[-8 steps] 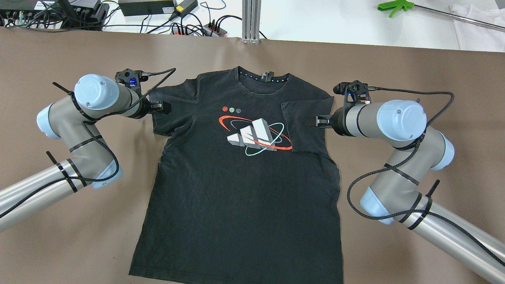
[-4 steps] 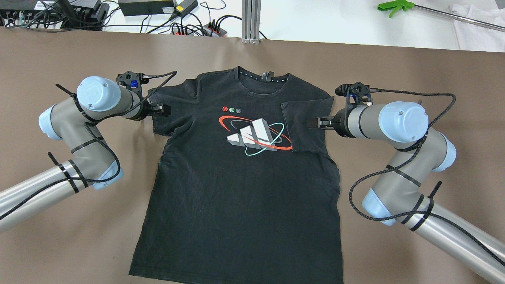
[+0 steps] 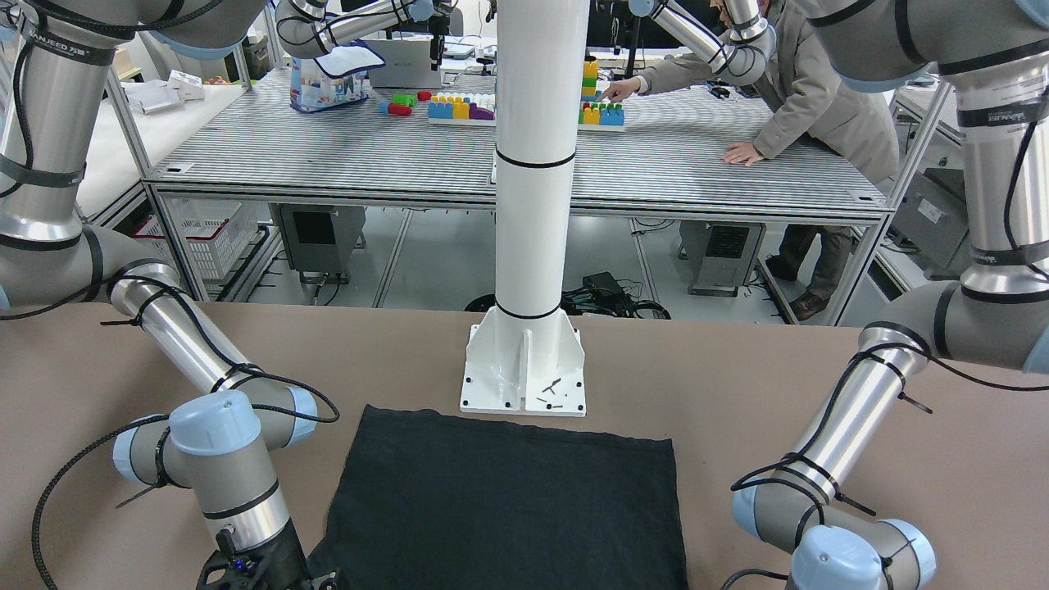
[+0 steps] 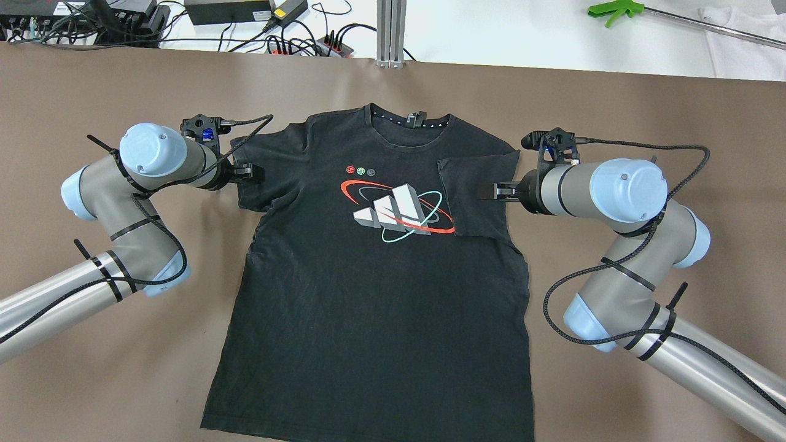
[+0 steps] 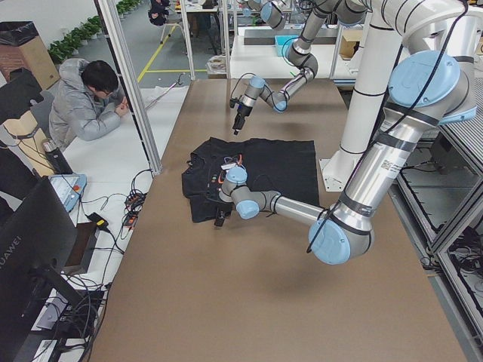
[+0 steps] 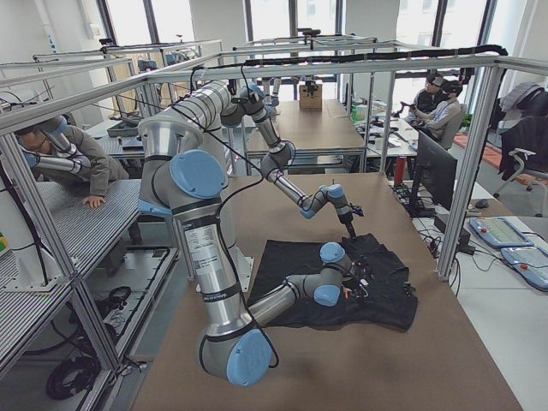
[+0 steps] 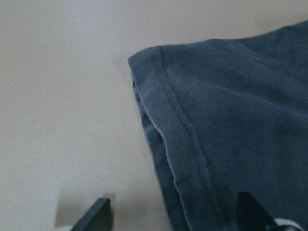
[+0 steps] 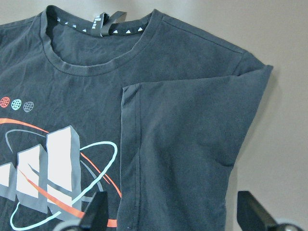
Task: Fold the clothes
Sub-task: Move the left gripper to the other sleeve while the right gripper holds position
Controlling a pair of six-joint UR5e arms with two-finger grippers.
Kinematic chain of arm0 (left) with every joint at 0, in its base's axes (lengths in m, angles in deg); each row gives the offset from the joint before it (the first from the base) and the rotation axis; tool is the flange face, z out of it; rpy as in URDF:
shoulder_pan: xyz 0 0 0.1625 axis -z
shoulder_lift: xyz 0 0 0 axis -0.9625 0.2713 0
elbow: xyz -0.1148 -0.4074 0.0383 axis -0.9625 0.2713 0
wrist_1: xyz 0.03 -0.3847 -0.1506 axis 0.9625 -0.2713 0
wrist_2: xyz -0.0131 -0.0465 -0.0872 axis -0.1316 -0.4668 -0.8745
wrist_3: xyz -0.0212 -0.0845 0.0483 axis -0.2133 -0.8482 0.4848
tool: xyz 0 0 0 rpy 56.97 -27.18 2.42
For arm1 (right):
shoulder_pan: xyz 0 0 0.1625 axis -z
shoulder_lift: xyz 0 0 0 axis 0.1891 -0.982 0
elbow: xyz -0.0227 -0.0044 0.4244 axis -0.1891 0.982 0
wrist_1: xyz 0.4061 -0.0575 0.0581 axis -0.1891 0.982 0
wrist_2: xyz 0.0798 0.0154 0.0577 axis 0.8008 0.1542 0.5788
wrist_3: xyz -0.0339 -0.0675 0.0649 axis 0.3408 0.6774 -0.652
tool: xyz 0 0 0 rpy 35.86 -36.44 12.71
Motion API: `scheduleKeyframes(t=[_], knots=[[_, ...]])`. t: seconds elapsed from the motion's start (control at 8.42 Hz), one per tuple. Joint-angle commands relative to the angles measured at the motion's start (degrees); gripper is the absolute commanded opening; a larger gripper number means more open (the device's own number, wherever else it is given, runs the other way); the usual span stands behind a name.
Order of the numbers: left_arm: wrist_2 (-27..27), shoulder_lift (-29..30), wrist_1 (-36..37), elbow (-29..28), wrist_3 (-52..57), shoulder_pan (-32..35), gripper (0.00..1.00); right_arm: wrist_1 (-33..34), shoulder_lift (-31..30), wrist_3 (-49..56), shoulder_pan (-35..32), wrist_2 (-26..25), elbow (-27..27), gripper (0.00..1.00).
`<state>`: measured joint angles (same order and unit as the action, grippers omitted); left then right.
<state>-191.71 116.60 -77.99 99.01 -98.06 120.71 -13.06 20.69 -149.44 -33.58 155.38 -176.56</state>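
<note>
Since the left claw (image 4: 249,174) hangs with its jaws wide apart right at the hem of the left sleeve (image 4: 267,187), one finger (image 7: 96,214) over bare table (image 4: 123,380) and the other over cloth, my worry is the pinch. If it closes too shallow it'll grab only the top layer, or slip off the hem completely. If it bites and then pulls sideways, it could drag the whole shirt (image 4: 368,288) crooked, because thin cloth like this slides easily.

The shirt lies flat and print-up in the middle of the table, collar toward the top of the overhead frame. The right sleeve (image 4: 466,215) is already turned in onto the chest, its edge right beside the print (image 4: 396,212).

The right claw (image 4: 491,191) is also spread open over that flap and holds nothing. If a finger snags the flap on the way out, the fold pops back open.

Stuff I can't make out:
- exactly how high the left claw is above the cloth, so I can't say if it's touching
- the bottom hem, which runs off the lower edge of the overhead frame
- the claws and collar in the front view, cut off at the bottom
- fine detail at the claws in the side views, too small
</note>
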Motion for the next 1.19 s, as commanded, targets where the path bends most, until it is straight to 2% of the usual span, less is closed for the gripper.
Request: scheduleKeyframes(t=[0.0, 0.24, 0.36, 0.48, 0.59, 0.71, 1.07], knots=[[-0.05, 0.30, -3.40, -2.09, -0.30, 0.05, 0.90, 0.17, -0.08, 0.00, 0.00, 0.00, -0.32, 0.94], [-0.05, 0.57, -3.40, -2.00, -0.48, 0.05, 0.83, 0.61, -0.16, 0.00, 0.00, 0.00, -1.37, 0.94], [-0.14, 0.57, -3.32, -1.82, -0.65, 0.05, 0.69, 0.61, -0.08, 0.00, 0.00, 0.00, -1.37, 0.94], [-0.14, 0.57, -3.32, -1.82, -0.65, 0.05, 0.40, 0.61, -0.08, -0.09, 0.09, 0.00, -1.37, 0.94], [-0.22, 0.57, -3.32, -1.82, -0.57, -0.04, 0.16, 0.61, -0.16, -0.09, 0.18, 0.00, -1.37, 0.94], [-0.22, 1.09, -3.23, -1.82, -0.65, -0.04, 0.00, 0.61, -0.16, -0.09, 0.18, 0.00, -1.37, 0.94], [-1.10, 2.85, -2.70, -0.95, -1.27, 0.66, 0.00, 0.27, -0.86, -0.17, 0.35, 0.00, -1.46, 0.94]])
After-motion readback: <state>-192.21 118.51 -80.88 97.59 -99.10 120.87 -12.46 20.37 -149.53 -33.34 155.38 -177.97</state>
